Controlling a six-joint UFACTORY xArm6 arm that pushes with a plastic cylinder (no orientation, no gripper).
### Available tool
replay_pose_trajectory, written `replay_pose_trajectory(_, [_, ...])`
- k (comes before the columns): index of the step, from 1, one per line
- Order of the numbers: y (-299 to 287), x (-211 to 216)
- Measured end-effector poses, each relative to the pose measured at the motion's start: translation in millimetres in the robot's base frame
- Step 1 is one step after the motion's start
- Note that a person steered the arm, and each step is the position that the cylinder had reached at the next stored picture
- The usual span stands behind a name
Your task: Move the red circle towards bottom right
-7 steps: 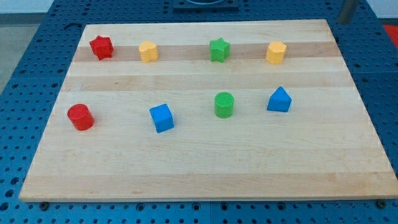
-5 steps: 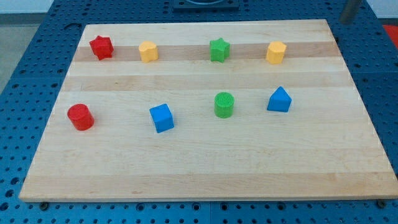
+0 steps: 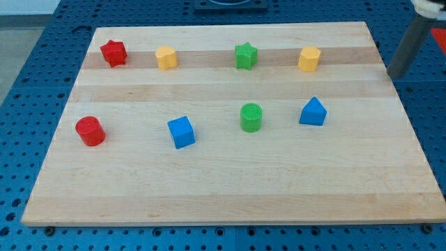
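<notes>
The red circle (image 3: pixel 90 131) lies on the wooden board (image 3: pixel 230 188) at the view's left, in the lower row. My tip (image 3: pixel 395 74) is at the board's right edge near the view's top right, far from the red circle. The nearest block to my tip is the yellow block (image 3: pixel 309 59), to its left.
The upper row holds a red star (image 3: pixel 113 53), a yellow block (image 3: pixel 166 58), a green star (image 3: pixel 245 56) and the right yellow block. The lower row holds a blue cube (image 3: pixel 181 132), a green circle (image 3: pixel 251 117) and a blue triangular block (image 3: pixel 313 111).
My rod has moved level toward the viewer at the view's top right, so more of it shows. No block has moved.
</notes>
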State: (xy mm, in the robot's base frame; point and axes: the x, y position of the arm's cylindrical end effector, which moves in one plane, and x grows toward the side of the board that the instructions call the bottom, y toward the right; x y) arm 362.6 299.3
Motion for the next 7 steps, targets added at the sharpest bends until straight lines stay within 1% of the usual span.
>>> replay_pose_trajectory(1, [-58.3, 1.4])
replay_pose_trajectory(2, [-138.9, 0.6])
replay_pose_trajectory(5, [-412.5, 1.8])
replay_pose_trajectory(6, [-435.2, 4.1])
replay_pose_trajectory(7, [-459.5, 15.6])
